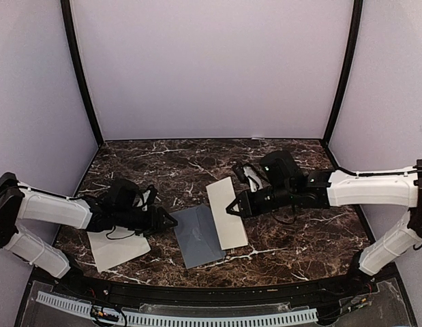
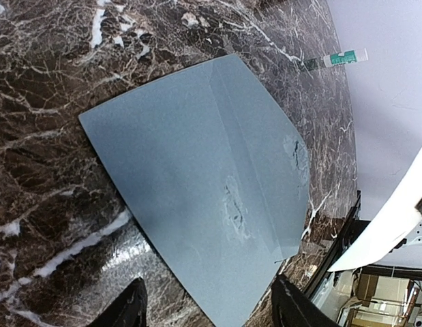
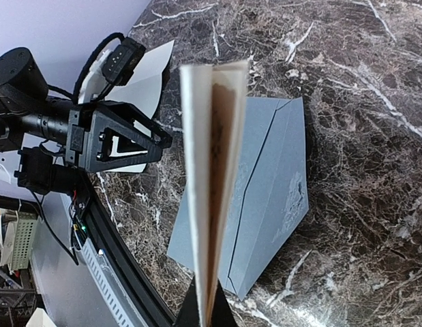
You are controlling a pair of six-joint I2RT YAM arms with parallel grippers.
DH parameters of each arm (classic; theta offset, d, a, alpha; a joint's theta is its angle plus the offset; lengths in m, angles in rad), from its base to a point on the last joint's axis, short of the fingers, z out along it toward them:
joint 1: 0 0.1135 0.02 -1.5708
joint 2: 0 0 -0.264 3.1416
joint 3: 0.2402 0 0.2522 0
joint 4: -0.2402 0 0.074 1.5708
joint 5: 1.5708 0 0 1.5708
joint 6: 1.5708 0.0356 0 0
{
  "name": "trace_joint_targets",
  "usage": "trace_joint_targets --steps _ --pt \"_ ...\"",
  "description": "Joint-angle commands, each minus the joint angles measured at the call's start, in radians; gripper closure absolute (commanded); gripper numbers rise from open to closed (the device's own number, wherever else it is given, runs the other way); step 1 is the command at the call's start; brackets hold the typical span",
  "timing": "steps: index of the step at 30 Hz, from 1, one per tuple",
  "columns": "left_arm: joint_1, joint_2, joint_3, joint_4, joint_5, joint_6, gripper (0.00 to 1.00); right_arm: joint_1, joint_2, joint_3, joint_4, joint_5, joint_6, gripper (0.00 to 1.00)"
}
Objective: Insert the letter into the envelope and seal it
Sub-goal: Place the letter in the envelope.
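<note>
Firmly the right end effector (image 1: 232,208) pinches the creased cream letter (image 1: 232,231); the left end effector (image 1: 171,221) gapes astride a corner of the flat slate-grey envelope (image 1: 197,238).

A: How many envelopes?
B: One grey envelope (image 1: 197,235).
A: Pale papers?
B: Two: the letter (image 1: 230,228) right of the envelope, a white sheet (image 1: 115,248) left of it.
A: Tubes?
B: One tube (image 2: 337,59), beyond the envelope.
A: Grippers?
B: Two: left gripper (image 1: 168,221), right gripper (image 1: 232,208).
</note>
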State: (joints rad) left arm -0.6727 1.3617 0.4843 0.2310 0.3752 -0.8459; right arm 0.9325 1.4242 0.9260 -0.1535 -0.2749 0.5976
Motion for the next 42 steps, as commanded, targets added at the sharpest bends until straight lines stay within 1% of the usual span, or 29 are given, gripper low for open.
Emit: trace_joint_targets --steps 1,3,8,16,24,33,42 --pt "-0.019 0.030 -0.013 0.063 0.029 -0.007 0.40 -0.006 0.072 0.042 0.059 -0.029 -0.016 1.00" --pt "-0.021 0.047 -0.012 0.067 0.034 -0.007 0.43 -0.008 0.107 0.050 0.075 -0.031 -0.016 1.00" --pt "-0.026 0.069 -0.022 0.084 0.044 -0.011 0.46 -0.016 0.187 0.067 0.100 -0.042 -0.018 1.00" --pt "-0.033 0.092 -0.037 0.092 0.038 -0.015 0.47 -0.037 0.267 0.061 0.131 -0.057 0.002 1.00" --pt "-0.062 0.147 -0.036 0.150 0.055 -0.038 0.48 -0.040 0.318 0.056 0.145 -0.055 0.029 1.00" --pt "-0.092 0.218 -0.025 0.206 0.066 -0.062 0.52 -0.041 0.356 0.060 0.137 -0.020 0.045 1.00" --pt "-0.103 0.216 -0.030 0.243 0.059 -0.088 0.55 -0.041 0.377 0.030 0.149 -0.013 0.074 1.00"
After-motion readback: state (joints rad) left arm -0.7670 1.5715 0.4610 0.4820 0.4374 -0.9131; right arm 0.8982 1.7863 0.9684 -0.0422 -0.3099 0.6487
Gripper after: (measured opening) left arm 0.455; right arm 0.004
